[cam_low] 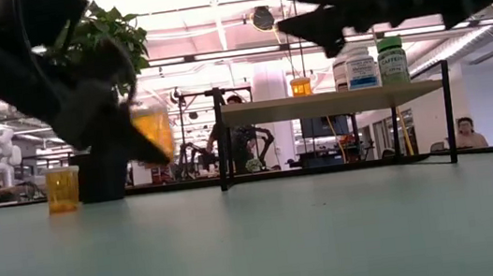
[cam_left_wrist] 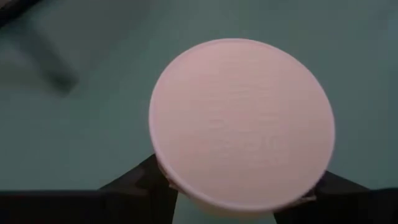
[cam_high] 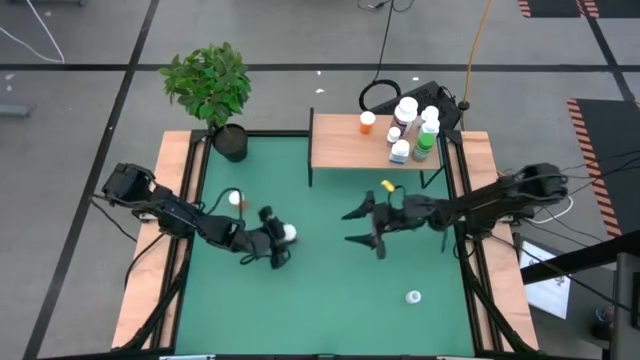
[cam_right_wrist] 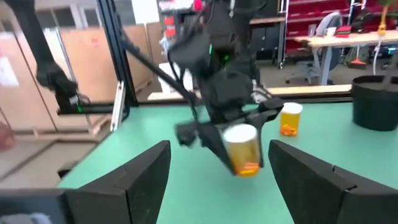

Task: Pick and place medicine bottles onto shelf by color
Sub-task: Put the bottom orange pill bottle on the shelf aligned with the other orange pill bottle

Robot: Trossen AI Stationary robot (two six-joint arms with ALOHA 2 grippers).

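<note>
My left gripper [cam_high: 283, 243] is shut on an amber-orange bottle with a white cap [cam_right_wrist: 242, 149], above the green table's left middle. In the left wrist view the cap [cam_left_wrist: 242, 121] fills the picture. My right gripper [cam_high: 353, 227] is open and empty, raised above the table's middle in front of the shelf [cam_high: 345, 150]. It points toward the left gripper. A second amber bottle [cam_high: 236, 198] stands on its base near the plant pot. A white bottle [cam_high: 413, 296] sits on the table at the near right. Several bottles [cam_high: 405, 130] stand at the shelf's right end. My left gripper pinches the amber bottle between its two fingers [cam_left_wrist: 140, 180], on the body's sides [cam_right_wrist: 245, 163] just under the white cap. The fingers slant down from above and from the table's left. The bottle is lifted clear of the table [cam_low: 151, 131], cap up and slightly tilted.
A potted plant [cam_high: 210, 85] stands at the table's far left corner. Light wooden rails [cam_high: 150, 250] edge the table's left and right sides. The shelf's left end is bare wood. People and workbenches show in the room behind the table.
</note>
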